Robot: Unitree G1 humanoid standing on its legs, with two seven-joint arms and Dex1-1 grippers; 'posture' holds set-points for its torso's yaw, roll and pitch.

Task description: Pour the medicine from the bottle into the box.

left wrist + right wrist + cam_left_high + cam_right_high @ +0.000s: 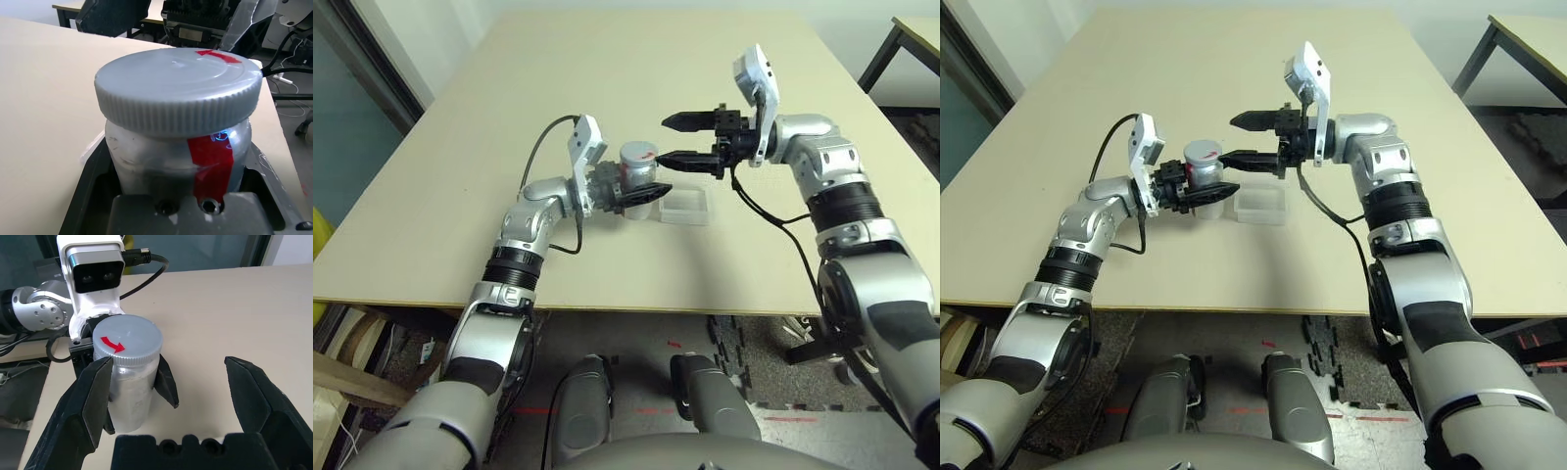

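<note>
Bottle [134, 377]: upright, cap up, worktop's near half
Left gripper [1200, 186]: holding bottle
Right gripper [168, 377]: spread wide

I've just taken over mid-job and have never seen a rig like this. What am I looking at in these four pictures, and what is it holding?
You're looking at a humanoid robot with two silver arms, each ending in a gripper with two black fingers. Two pictures come from its head, one per eye, looking down at the table. The other two come from cameras on its wrists, each looking along that gripper's fingers.

The left gripper is closed around the bottle, a silvery one with a grey cap on and a red arrow on top. The right gripper is open beside it, holding nothing. On the table next to the bottle sits the box, a small clear tray.
</note>
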